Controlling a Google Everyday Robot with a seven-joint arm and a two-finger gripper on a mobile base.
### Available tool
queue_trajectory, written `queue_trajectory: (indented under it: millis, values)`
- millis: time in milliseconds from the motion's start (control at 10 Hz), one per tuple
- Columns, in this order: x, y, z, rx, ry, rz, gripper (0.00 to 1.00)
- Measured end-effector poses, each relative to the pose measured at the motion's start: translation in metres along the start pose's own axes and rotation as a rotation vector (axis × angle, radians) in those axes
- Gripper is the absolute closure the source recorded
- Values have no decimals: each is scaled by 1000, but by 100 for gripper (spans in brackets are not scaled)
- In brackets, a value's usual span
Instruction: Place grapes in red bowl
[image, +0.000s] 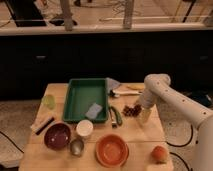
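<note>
No legible txt, labels or nos.

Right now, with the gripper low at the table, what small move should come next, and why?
Probably shift the gripper slightly sideways onto the grapes to take them. It hangs low just beside the bunch, on the side away from the green tray, and the grapes lie on the table, not in the red bowl.
</note>
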Motion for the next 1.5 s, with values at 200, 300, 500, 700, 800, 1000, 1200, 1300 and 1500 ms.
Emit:
queue_trajectory:
  millis: [200,300,500,700,800,1000,1200,1300,1500]
  values:
    - [2,1,0,-4,1,3,37]
    - [3,0,0,-7,0,4,40]
    - [3,0,0,-11,0,6,34]
    - [5,1,1,-16,0,8,46]
    - [8,0,0,-13,0,9,56]
    - [11,1,-1,-12,-1,14,78]
    - [12,1,0,-14,-2,15,93]
    - [13,0,-2,-14,-1,14,98]
    - [16,4,-12,-1,6,8,98]
